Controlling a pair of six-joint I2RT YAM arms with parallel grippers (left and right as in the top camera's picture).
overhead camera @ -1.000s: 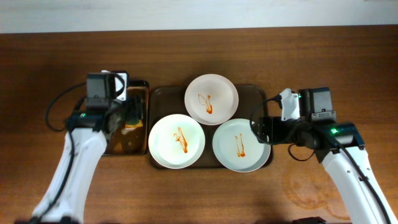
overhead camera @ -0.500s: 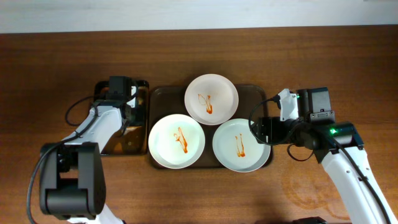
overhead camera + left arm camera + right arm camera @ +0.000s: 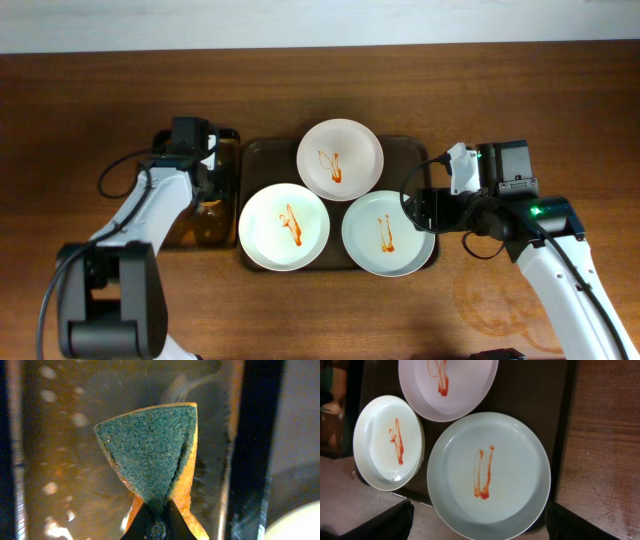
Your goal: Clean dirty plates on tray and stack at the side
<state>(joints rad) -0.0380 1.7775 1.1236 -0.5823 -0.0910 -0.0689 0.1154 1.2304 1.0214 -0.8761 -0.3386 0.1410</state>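
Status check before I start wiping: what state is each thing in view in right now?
back plate: sauce-streaked, on the brown tray
front left plate: sauce-streaked, on the brown tray
front right plate: sauce-streaked, on the brown tray
sponge: folded, pinched at one end, over the small black tray
left gripper: shut on the sponge
right gripper: open, fingers spread wide, high above the front right plate's rim

We see dark wood-grain table [image 3: 330, 90] filling view; pale strip [image 3: 320, 22] along far edge; faint ring mark [image 3: 492, 298] on right side.
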